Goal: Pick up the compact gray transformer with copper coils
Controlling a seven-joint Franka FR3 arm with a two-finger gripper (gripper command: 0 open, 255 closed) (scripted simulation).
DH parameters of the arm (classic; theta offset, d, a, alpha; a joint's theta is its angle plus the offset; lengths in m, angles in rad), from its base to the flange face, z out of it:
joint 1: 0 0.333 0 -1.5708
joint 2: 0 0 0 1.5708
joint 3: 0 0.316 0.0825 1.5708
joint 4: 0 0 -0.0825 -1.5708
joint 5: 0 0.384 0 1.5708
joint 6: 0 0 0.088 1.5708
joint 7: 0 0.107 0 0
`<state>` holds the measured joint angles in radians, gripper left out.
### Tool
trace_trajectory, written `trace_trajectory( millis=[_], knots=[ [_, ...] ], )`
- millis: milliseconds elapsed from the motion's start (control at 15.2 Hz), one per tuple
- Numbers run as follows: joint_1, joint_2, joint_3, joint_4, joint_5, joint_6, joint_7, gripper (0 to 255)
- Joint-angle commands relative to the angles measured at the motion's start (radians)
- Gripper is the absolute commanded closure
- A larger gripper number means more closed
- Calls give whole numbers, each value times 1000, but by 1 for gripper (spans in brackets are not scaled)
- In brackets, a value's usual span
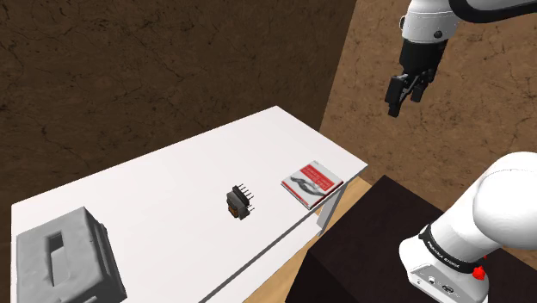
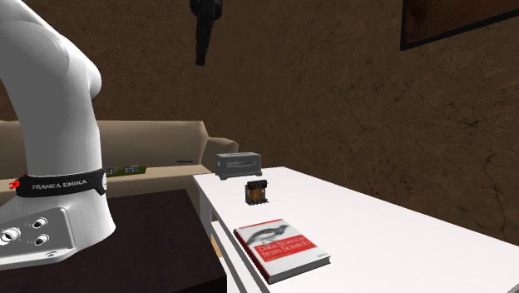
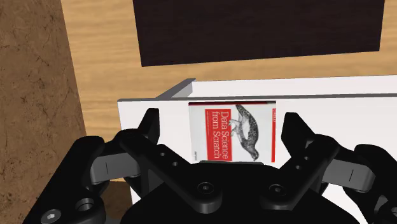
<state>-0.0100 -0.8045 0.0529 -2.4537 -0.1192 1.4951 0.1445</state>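
Transformer (image 1: 238, 203) is sitting on the white table (image 1: 172, 189) roughly mid-table, a small dark block with a coppery-brown middle and a row of pins sticking out one side. Nothing is touching it.

Going left to right in the shoulder view: a chunky grey box (image 1: 64, 258) sits at the table's near left corner, well apart from the transformer. Then comes the transformer, then a red-and-white book (image 1: 311, 183) lying flat by the table's right corner. Further right and way up in the air is the black end effector (image 1: 406, 102), hanging off the white arm (image 1: 482, 224) in front of the brown wall (image 1: 129, 69), nowhere near the table top. The dark stand (image 1: 370, 232) is at the lower right.

From the second exterior view the arm's base takes up the left side, with a beige sofa (image 2: 158, 137) behind it. The end effector (image 2: 200, 58) points down from the top edge, high above everything. On the table (image 2: 399, 241), the grey box (image 2: 237, 164) is at the far end, the transformer (image 2: 256, 192) is just in front of it, and the book (image 2: 280, 247) is closest.

The wrist view looks straight down past the end effector (image 3: 222, 127). Its fingers (image 3: 149, 124) are spread wide with nothing between them, and the book (image 3: 232, 130) and the table corner (image 3: 331, 121) lie far below, next to a wooden floor (image 3: 102, 51).
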Motion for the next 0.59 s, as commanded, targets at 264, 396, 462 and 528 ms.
trace_trajectory(
  millis=[264,396,462,528],
  knots=[
    [21,71,31,-55,39,134,46,0],
    [31,115,47,-75,57,202,67,0],
    [36,140,55,-83,65,237,78,0],
    [41,165,64,-90,73,271,88,0]
  ],
)
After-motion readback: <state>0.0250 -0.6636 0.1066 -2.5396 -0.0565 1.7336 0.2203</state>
